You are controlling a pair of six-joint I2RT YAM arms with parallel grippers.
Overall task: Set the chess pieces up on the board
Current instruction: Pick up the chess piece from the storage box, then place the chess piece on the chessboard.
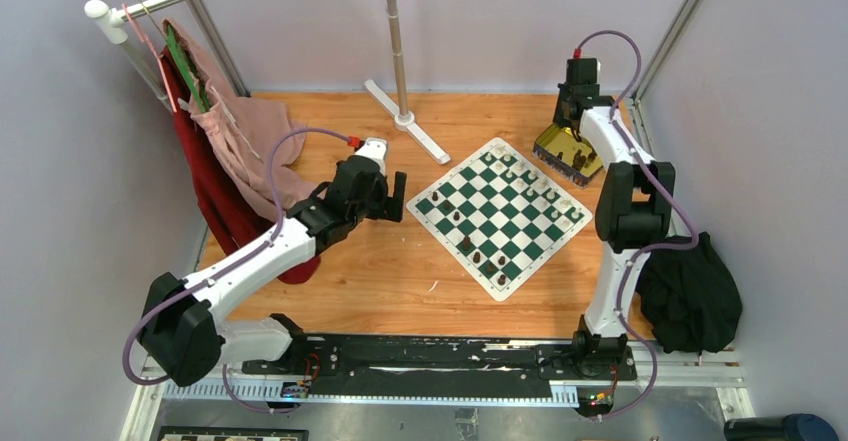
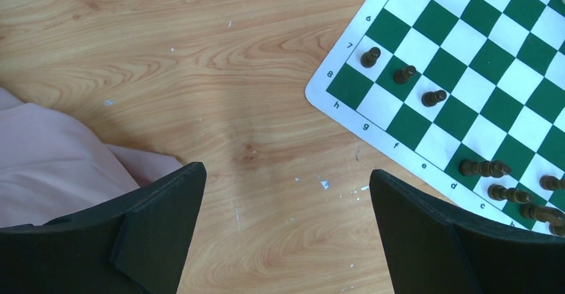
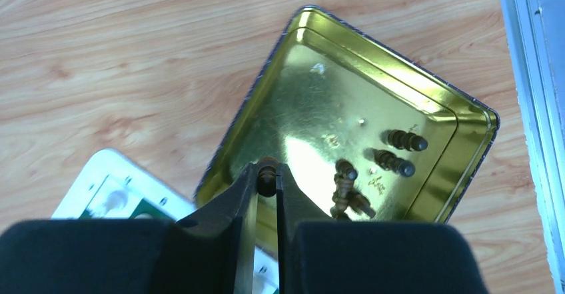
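The green and white board (image 1: 500, 213) lies turned like a diamond at mid-table, with several dark brown pieces (image 2: 404, 74) along its near-left side and several white pieces (image 1: 532, 178) along its far-right side. My right gripper (image 3: 266, 174) is shut on a dark brown chess piece (image 3: 267, 172) and hangs above the gold tin (image 3: 426, 107), where several more dark pieces (image 3: 393, 163) stand upright. In the top view that gripper (image 1: 575, 133) sits over the tin (image 1: 552, 143) at the board's far right. My left gripper (image 2: 286, 181) stands open over bare wood left of the board.
Pink and red cloths (image 1: 235, 146) hang from a rack at the left and reach the table near my left arm. A white stand with a pole (image 1: 405, 116) rises behind the board. A black cloth (image 1: 690, 296) lies at the right edge.
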